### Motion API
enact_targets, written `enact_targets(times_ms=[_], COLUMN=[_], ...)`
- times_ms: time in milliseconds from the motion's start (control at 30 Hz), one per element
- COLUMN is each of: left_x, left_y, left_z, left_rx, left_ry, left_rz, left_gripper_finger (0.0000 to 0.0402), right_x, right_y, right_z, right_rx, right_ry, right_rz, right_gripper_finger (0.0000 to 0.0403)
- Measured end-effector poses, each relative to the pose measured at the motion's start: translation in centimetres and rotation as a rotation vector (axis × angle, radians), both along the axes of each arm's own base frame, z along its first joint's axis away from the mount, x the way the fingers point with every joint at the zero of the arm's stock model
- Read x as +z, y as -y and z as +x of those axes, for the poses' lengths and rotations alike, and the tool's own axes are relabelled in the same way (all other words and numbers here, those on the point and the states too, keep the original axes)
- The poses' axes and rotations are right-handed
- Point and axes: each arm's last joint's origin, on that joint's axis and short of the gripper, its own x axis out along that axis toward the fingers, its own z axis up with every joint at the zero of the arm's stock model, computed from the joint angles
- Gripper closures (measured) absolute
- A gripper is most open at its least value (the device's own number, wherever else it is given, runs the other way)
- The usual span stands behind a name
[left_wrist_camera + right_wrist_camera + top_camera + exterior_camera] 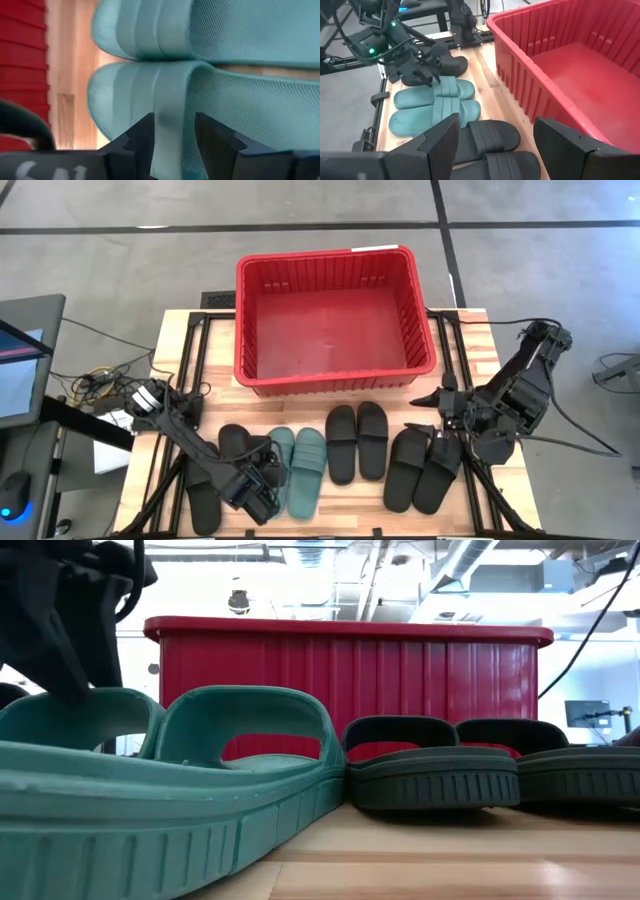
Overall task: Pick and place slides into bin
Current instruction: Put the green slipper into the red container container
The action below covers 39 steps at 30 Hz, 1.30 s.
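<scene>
L hand (266,502) over wood tabletop (470,340)

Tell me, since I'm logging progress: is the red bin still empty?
Empty. The high view shows the bin's bare red floor, and all the slides lie on the table in front of it.

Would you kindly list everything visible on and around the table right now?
Bin: one, red, empty, at the table's far middle.
Green slides: one pair, dull green, near edge, left of centre.
Black slides: three pairs in the same row; one at the left, partly under the left arm, one in the middle, one at the right.
Table: one, light wood.
Left end effector: open, astride a green slide's strap.
Right end effector: open, above the right black pair.
</scene>
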Motion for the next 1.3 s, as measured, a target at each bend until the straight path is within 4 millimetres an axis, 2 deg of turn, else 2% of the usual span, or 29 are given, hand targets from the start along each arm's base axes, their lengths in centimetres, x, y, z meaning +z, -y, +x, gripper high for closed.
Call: enact_targets(times_ms=[400,733,1033,1167,1300], left_x=[0.0,-1.2,-1.8,-1.9,-2.1], left_y=[-0.8,-0.7,-1.7,-1.9,-2.0], left_z=[0.3,0.7,1.2,1.4,1.6], left_rx=[0.026,0.011,0.064,0.069,0.073], left_ry=[0.0,-0.039,-0.08,-0.084,-0.09], left_rz=[0.035,0.038,0.052,0.049,0.039], left_gripper_finger=[0.0206,0.0203,0.0203,0.0221,0.0281], right_x=[0.0,-0.1,-0.1,-0.1,-0.2], right_y=[0.1,0.3,0.5,0.4,0.4], right_z=[0.1,0.2,0.2,0.2,0.1], right_rx=[0.002,-0.007,-0.014,-0.013,-0.009], right_ry=[-0.008,-0.012,-0.024,-0.024,-0.025], right_rz=[-0.003,-0.009,-0.022,-0.022,-0.023], right_gripper_finger=[0.0163,0.0163,0.0163,0.0163,0.0163])
